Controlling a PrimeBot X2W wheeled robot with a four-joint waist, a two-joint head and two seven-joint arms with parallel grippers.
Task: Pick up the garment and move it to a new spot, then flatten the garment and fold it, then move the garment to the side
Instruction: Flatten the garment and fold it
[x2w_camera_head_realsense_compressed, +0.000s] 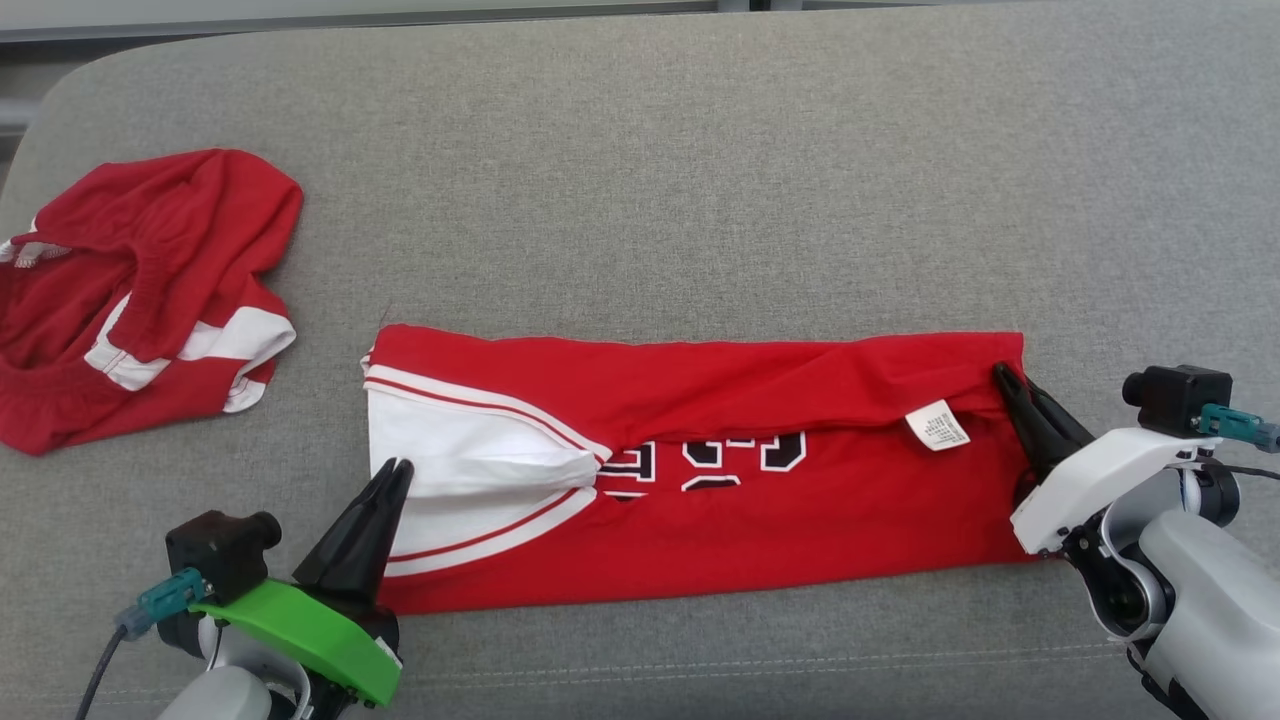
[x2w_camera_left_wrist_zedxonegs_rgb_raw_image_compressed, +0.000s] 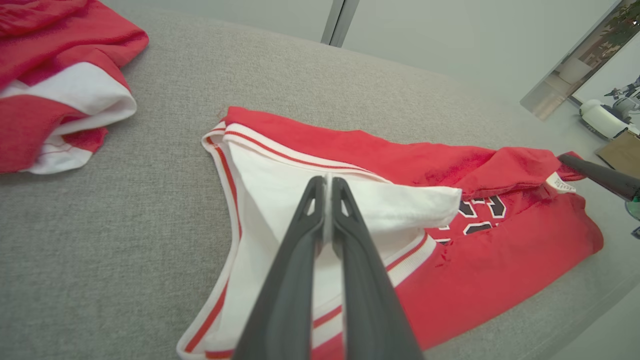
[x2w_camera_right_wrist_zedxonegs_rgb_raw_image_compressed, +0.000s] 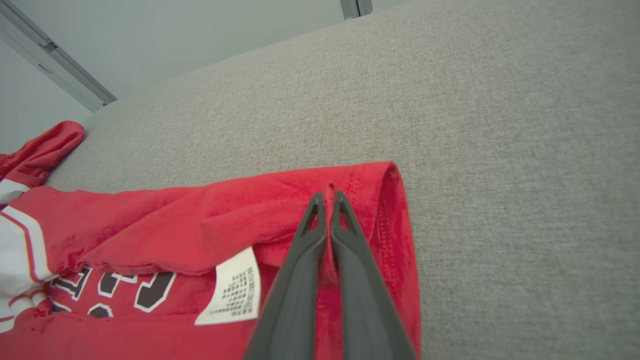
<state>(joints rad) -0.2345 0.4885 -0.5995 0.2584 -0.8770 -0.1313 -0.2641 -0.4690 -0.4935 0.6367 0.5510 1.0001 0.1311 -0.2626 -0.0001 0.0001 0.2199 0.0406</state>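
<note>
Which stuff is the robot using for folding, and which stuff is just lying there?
In the job: red jersey, left gripper and right gripper pinching its ends.
Just lying about: crumpled red-and-white garment, at the robot's left on the grey cushion.

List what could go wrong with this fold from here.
The right gripper pinches only a thin bit of the jersey at its hem; a pull may slip it free.
The white panel pinched by the left gripper lies bunched; folding on could trap the crease.
A second red garment lies to the left; a sideways move may drag into it.
</note>
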